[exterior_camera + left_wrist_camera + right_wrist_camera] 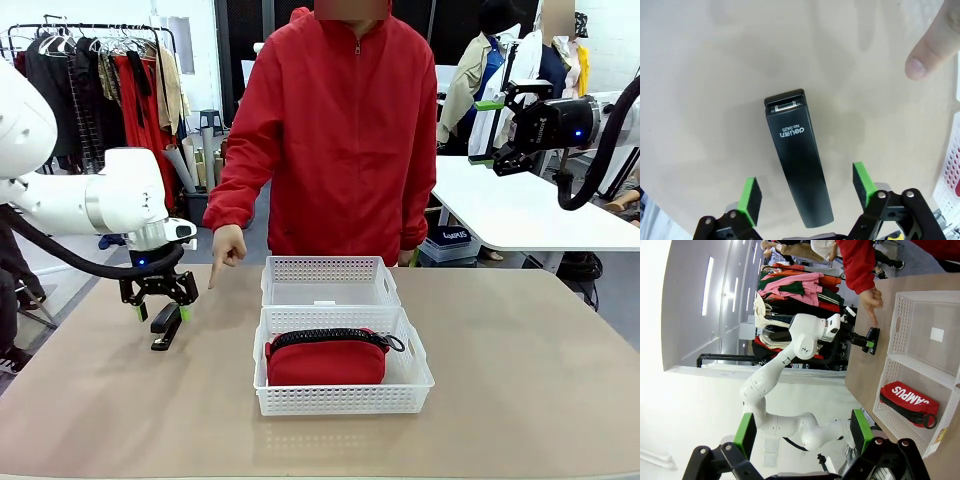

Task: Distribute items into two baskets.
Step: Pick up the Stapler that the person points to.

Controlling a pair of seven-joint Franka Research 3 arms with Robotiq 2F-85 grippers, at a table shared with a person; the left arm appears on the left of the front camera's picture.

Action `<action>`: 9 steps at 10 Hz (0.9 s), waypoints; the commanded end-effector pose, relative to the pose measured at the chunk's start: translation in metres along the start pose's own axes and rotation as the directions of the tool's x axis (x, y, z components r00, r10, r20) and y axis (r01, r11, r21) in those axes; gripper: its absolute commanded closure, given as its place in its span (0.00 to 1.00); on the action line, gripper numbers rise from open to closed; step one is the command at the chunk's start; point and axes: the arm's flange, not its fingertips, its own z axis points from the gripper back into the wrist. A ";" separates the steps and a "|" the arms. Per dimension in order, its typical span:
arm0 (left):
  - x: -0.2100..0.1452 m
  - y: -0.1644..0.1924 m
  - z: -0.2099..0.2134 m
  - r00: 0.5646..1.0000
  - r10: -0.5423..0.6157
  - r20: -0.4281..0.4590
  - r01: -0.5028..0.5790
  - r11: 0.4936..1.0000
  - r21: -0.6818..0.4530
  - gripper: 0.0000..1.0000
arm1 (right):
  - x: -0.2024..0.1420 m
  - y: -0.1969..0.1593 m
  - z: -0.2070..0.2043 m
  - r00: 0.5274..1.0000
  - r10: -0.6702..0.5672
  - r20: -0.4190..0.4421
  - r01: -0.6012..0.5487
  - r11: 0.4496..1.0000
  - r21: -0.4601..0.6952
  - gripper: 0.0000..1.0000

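Straddling the stapler (797, 160), left claw (808, 191) hangs near pointing finger (927, 50).

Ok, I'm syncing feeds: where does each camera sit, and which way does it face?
Front: fixed between the arms, facing the red-jacketed person across the table; left gripper low, right gripper raised.
Left wrist: looks down its open fingers at the small black elongated stapler.
Right wrist: rolled, overlooks two white lattice plastic baskets, left arm.
Shared: stapler, pointing hand in all three.
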 end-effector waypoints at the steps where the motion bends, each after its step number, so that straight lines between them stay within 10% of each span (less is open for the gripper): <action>1: 0.002 -0.003 0.001 1.000 0.011 0.010 -0.011 1.000 0.027 0.29 | -0.001 0.002 0.000 1.000 0.002 0.001 -0.002 1.000 0.003 0.00; 5: 0.001 -0.005 -0.001 0.999 0.032 0.013 -0.032 0.999 0.035 1.00 | -0.001 0.002 0.000 1.000 0.002 0.001 -0.002 1.000 0.003 0.00; 9: -0.004 -0.010 0.006 0.999 0.052 0.016 -0.053 0.996 0.071 1.00 | -0.001 0.002 0.000 1.000 0.002 0.001 -0.002 1.000 0.003 0.00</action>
